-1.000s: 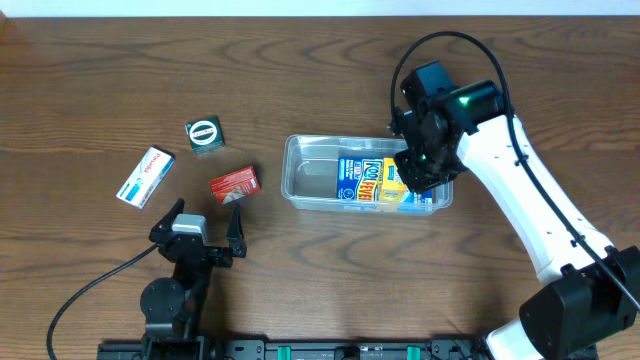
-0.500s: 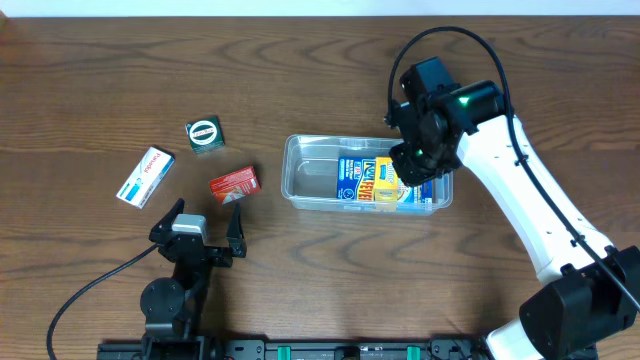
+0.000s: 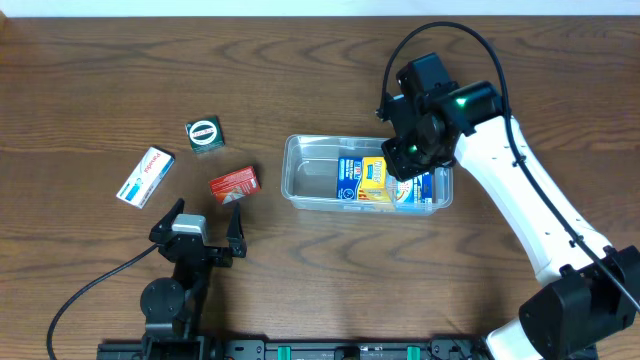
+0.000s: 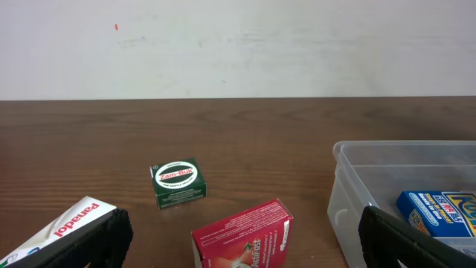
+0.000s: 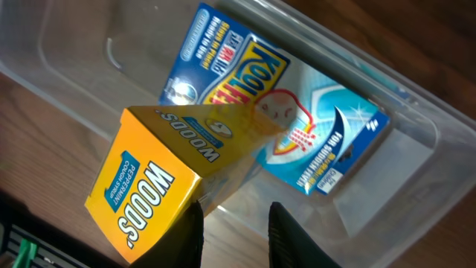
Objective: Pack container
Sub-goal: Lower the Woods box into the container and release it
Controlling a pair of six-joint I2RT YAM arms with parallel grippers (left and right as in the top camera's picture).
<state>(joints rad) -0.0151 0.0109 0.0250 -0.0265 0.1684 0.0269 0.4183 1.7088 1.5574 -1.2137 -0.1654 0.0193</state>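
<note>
The clear container (image 3: pixel 300 172) sits mid-table. Inside it a blue Kool Fever box (image 3: pixel 349 181) lies flat, and a yellow Woods box (image 3: pixel 373 177) leans tilted on top of it. My right gripper (image 3: pixel 404 158) hovers over the container's right half. In the right wrist view the yellow box (image 5: pixel 149 179) rests against the outside of my left finger, over the blue box (image 5: pixel 312 141). The right gripper (image 5: pixel 236 237) is open, a narrow empty gap between its fingers. My left gripper (image 3: pixel 205 222) stands wide open near the front edge, holding nothing.
A red ActiFast box (image 3: pixel 234 184) lies just ahead of the left gripper (image 4: pixel 244 227), left of the container (image 4: pixel 349 193). A green Zam-Buk box (image 3: pixel 204 134) and a white Panadol box (image 3: pixel 146 176) lie further left.
The right gripper has shifted left and back over the container and its jaws have parted a little. The yellow box has slid left onto the blue box. The left arm is still.
</note>
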